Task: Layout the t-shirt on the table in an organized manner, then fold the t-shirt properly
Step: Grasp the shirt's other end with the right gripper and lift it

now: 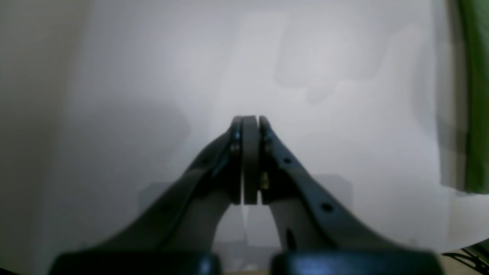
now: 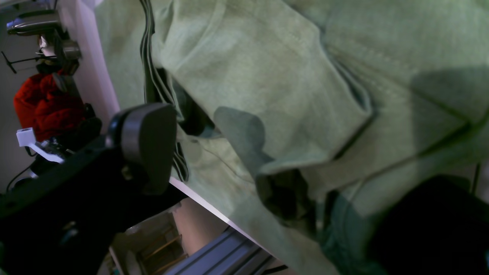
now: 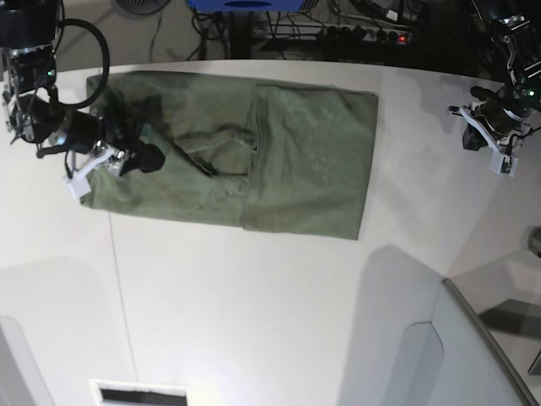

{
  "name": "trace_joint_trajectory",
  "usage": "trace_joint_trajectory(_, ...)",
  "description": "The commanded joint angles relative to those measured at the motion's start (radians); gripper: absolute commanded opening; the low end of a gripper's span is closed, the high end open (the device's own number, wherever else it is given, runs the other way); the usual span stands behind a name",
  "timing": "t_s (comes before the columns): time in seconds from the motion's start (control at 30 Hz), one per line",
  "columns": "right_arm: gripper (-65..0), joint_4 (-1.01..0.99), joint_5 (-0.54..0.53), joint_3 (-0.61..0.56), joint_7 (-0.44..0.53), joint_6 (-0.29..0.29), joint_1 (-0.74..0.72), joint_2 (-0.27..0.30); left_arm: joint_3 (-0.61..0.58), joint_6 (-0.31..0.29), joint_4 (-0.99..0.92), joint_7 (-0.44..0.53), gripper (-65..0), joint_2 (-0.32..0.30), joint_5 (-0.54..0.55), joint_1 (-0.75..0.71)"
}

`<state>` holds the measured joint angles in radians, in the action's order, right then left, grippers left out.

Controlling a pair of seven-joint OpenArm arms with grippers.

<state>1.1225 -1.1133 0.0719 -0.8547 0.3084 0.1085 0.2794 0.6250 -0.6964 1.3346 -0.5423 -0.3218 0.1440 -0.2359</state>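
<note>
The olive-green t-shirt (image 3: 287, 161) lies on the white table (image 3: 254, 304) at the back left, its right part flat and its left part rumpled in folds. My right gripper (image 3: 139, 139) sits over that rumpled left end, near the table's left edge. In the right wrist view it (image 2: 282, 175) is open, with one finger pad (image 2: 145, 145) at the left, the other finger dark at the lower right, and bunched cloth (image 2: 267, 76) between them. My left gripper (image 3: 490, 123) hovers over bare table far right of the shirt, shut and empty (image 1: 250, 160). A green strip of shirt (image 1: 475, 95) shows at that view's right edge.
A grey translucent panel (image 3: 473, 338) stands at the front right. Cables and a power strip (image 3: 372, 34) lie beyond the far edge. The table's edge (image 2: 206, 206) runs past the shirt under my right gripper, with a red object (image 2: 46, 103) off the table beyond it.
</note>
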Motion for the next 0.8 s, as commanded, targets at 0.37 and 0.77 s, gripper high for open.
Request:
trace_joint_trajectory(0.37,-64.2,-0.138,0.085,-0.008,-0.054,-0.044,-0.102,0.007,0.008,-0.002,0.013,0.015,-65.0,-0.006,0.013,-0.004)
trace_joint_trajectory(0.77,-64.8,-0.04,0.172,-0.014,0.019,-0.294,-0.097,0.024,0.011,-0.002,0.013,0.015,-65.0,-0.004,0.013,-0.004)
